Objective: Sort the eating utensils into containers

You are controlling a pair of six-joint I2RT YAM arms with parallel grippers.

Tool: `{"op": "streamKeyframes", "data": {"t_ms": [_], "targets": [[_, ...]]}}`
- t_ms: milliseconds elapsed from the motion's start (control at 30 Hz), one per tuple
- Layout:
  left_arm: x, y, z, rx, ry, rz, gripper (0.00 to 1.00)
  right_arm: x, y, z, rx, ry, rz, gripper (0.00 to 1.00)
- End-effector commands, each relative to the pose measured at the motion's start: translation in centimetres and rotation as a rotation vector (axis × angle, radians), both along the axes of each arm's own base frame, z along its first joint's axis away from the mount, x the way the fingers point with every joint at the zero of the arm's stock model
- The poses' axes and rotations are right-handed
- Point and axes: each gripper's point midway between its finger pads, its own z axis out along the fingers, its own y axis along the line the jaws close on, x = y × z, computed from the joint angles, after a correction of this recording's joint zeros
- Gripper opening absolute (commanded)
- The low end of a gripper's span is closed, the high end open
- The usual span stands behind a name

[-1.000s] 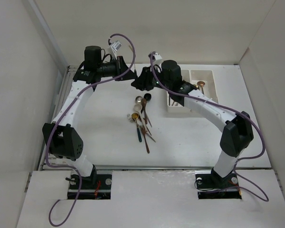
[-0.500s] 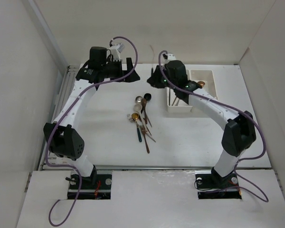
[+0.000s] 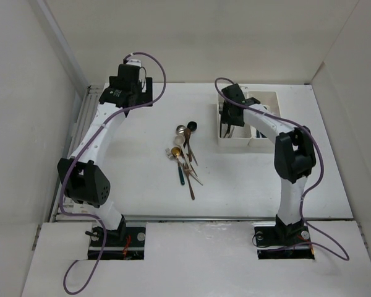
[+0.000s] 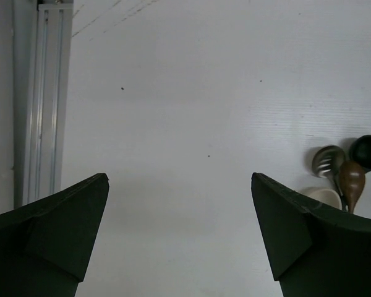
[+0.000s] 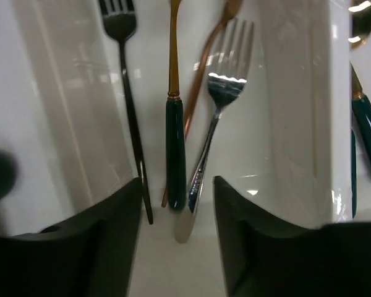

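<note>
The eating utensils lie partly in a loose pile at the table's middle. Their heads show at the right edge of the left wrist view. The containers stand at the back right. The left compartment holds a black fork, a teal-handled utensil, a copper one and a silver fork. My right gripper hovers over their handle ends, jaws apart and gripping nothing; seen from above, the right gripper is over that compartment. My left gripper is wide open over bare table, and from above the left gripper sits at the back left.
A teal handle lies in the right compartment beyond the white divider wall. A metal rail runs along the table's left edge. White walls enclose the table on three sides.
My left gripper opened wide and swung back to the far left. My right gripper moved right, from beyond the pile to above the left compartment.
</note>
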Motion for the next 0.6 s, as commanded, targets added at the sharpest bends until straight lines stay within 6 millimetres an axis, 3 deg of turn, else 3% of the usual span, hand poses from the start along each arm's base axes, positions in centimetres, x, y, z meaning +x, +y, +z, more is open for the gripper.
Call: {"op": "streamKeyframes", "data": {"t_ms": [0,67,200,300,367,433,467,533,567], "targets": [[-0.7,2.0,1.1,0.077,-0.037,0.063,1.00,1.4,-1.5,5.1,-0.033,-0.100,-0.048,0.63],[-0.7,2.2,1.2,0.083,-0.038,0.070,1.00,1.3,-1.8,6.8,-0.031,-0.137,-0.060,0.68],[-0.8,2.3,1.2,0.088,-0.040,0.078,1.00,0.0,1.0,10.9,-0.048,-0.245,-0.006,0.71],[-0.5,2.3,1.2,0.088,-0.040,0.078,1.00,-2.9,7.7,10.6,-0.030,-0.259,0.192,0.64],[-0.5,2.3,1.2,0.088,-0.040,0.078,1.00,-5.8,13.4,8.8,0.034,-0.214,0.367,0.49],[-0.5,2.3,1.2,0.088,-0.040,0.078,1.00,-7.5,16.0,5.4,0.037,-0.136,0.447,0.36],[-0.5,2.3,1.2,0.088,-0.040,0.078,1.00,-8.4,18.0,5.0,0.054,-0.123,0.497,0.36],[-0.5,2.4,1.0,0.093,-0.041,0.085,1.00,-9.0,19.7,2.4,0.050,-0.065,0.525,0.36],[-0.5,2.6,1.0,0.100,-0.042,0.093,1.00,-9.5,20.5,1.8,0.061,-0.043,0.540,0.43]]}}
